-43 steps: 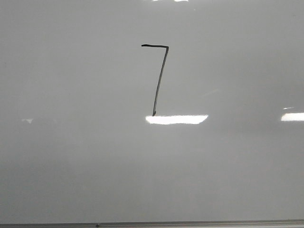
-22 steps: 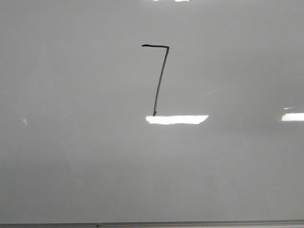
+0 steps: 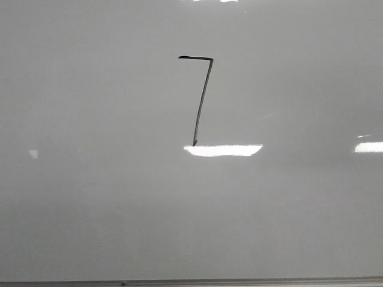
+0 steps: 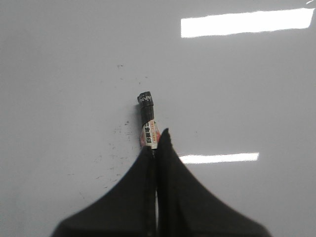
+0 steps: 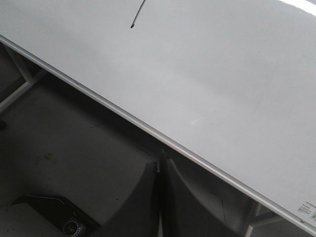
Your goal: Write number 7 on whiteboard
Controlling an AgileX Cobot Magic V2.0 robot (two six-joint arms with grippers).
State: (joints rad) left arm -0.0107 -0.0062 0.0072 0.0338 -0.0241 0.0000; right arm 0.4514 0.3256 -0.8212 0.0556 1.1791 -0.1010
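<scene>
The left gripper is closed tight on nothing, its two black tapering fingers pressed together with a marker's labelled barrel partly hidden behind the tips. The marker lies on the whiteboard past the fingertips, not gripped. Its far end is a dark, blunt cylinder with small white lettering. Faint specks and scuffs mark the glossy surface around it.

The right gripper has its fingers drawn together and nothing is visible between them; it hangs below the board's thin metal frame edge, apparently parked out of the way, above a dark floor.

The number 7 sits on the upper middle of the board in the front view, a thin black line: a short, slightly wavy top stroke meeting a long downstroke that slants a little leftward to its foot. That foot shows in the right wrist view well beyond the fingertips, past the frame. The figure looks complete, so the writing seems done. The board is smooth, pale grey and strongly reflective, with bright rectangular light reflections.
</scene>
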